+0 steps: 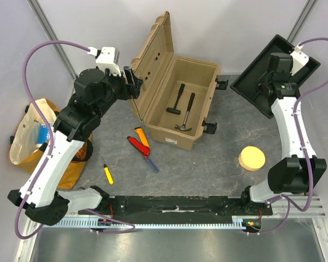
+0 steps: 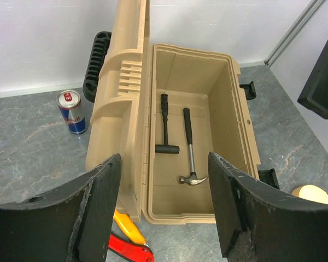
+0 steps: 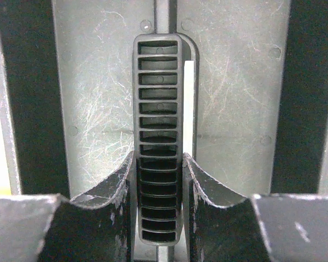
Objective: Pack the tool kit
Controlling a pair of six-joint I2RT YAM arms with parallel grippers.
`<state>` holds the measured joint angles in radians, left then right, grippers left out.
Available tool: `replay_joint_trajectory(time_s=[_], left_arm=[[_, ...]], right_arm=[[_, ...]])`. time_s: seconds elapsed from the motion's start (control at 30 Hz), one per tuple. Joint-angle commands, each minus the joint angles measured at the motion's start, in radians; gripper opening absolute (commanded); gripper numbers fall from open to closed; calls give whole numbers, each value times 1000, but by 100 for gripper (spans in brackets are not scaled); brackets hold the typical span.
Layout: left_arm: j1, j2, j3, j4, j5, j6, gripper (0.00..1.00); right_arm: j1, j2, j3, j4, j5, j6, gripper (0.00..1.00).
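The tan toolbox (image 1: 174, 135) stands open at the back centre, lid (image 2: 120, 82) upright on its left side. Inside lie a black mallet (image 2: 165, 128) and a claw hammer (image 2: 189, 150). My left gripper (image 2: 164, 164) hangs open beside the lid's top edge with nothing between its fingers. The black inner tray (image 1: 252, 76) is tilted up at the back right. My right gripper (image 3: 159, 158) is shut on its ribbed handle (image 3: 159, 98). On the table lie a red knife (image 1: 136, 145) and a yellow screwdriver (image 1: 107, 172).
An orange-yellow tool (image 1: 142, 136) lies beside the knife. A round yellow sponge disc (image 1: 252, 158) sits at the right. A yellow cloth bag (image 1: 35, 143) stands at the left edge. A drink can (image 2: 72, 112) stands behind the lid.
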<state>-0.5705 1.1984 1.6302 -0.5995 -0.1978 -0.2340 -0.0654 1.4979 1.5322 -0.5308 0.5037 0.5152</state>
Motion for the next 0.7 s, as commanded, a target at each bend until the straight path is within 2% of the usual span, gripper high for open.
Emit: replay_joint_trajectory(time_s=[0.0, 0.23, 0.43, 0.67], left_arm=[[1, -33, 7, 9, 21, 9, 71], [1, -46, 7, 7, 12, 12, 71], [3, -54, 2, 9, 1, 5, 71], [3, -60, -9, 9, 3, 1, 71]], right_arm=[[90, -44, 143, -12, -76, -12, 0], [375, -4, 252, -20, -21, 17, 0], [587, 82, 262, -3, 39, 118, 0], [768, 214, 281, -14, 113, 232, 0]])
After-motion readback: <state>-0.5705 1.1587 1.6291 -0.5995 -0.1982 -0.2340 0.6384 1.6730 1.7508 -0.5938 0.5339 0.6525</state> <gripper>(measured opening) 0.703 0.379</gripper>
